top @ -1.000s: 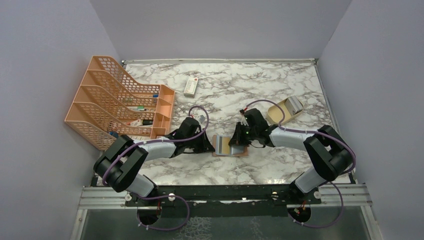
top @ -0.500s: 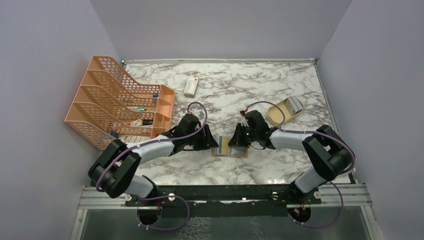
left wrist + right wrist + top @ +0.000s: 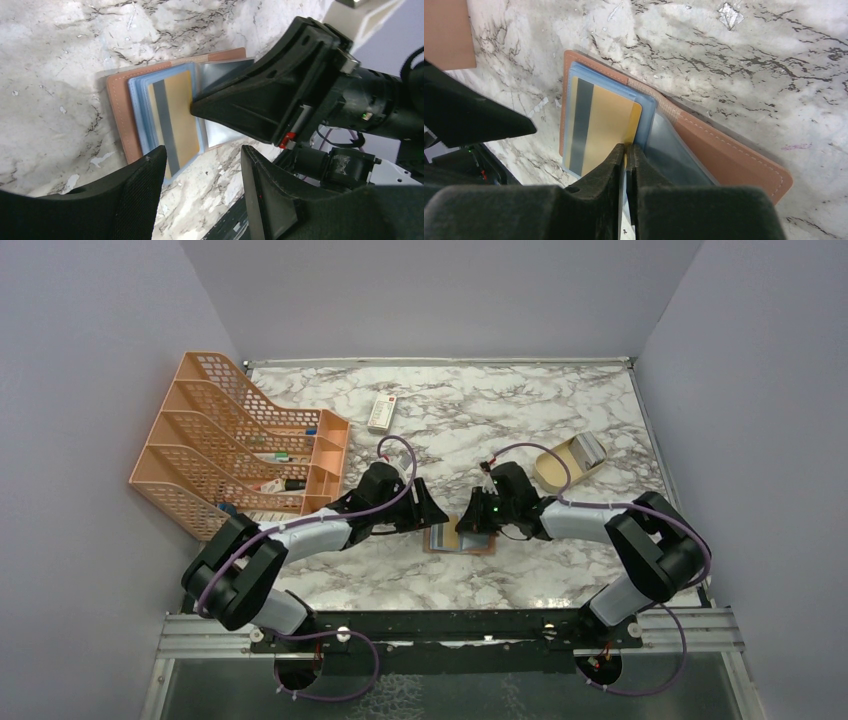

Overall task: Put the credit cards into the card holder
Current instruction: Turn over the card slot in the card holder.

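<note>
The brown card holder lies open on the marble between my two grippers. In the left wrist view the card holder shows clear blue sleeves, and a gold credit card with a grey stripe sits in the top one. My right gripper rests its tips at that gold card's inner edge, jaws a narrow slit apart. My left gripper hangs open just off the holder's near edge with nothing between its fingers. From above, the left gripper and right gripper nearly meet over the holder.
An orange mesh file rack stands at the left. A white remote-like item lies behind the arms. A tan shallow box with grey cards in it sits at the right, behind my right arm.
My left gripper has opened and lifted back off the card holder's left side. My right gripper's jaws have eased slightly apart at the gold card's edge.
</note>
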